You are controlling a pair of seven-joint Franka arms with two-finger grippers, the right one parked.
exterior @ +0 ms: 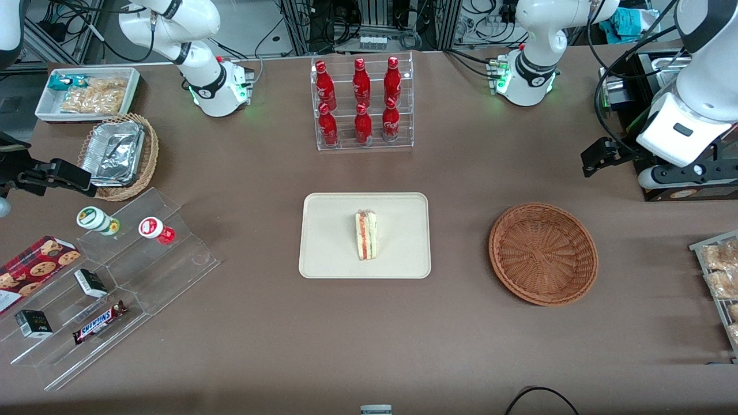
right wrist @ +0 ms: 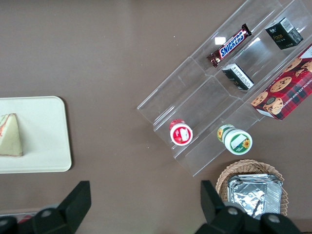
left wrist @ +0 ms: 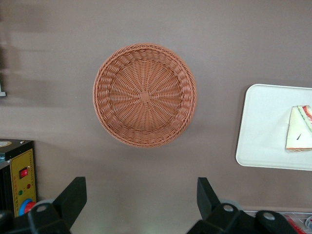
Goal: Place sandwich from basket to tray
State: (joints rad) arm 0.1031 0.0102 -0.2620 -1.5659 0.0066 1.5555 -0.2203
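The sandwich is a wrapped white-bread wedge with orange-red and green layers. It lies on the cream-beige tray in the middle of the table. It also shows in the left wrist view on the tray, and in the right wrist view. The reddish-brown wicker basket stands empty beside the tray, toward the working arm's end; the left wrist view shows its bare inside. My left gripper is open and empty, raised above the table, farther from the front camera than the basket.
A clear rack of red bottles stands farther from the camera than the tray. A stepped acrylic shelf with snacks, a tan basket with foil container and a white bin lie toward the parked arm's end. Bagged pastries sit near the basket.
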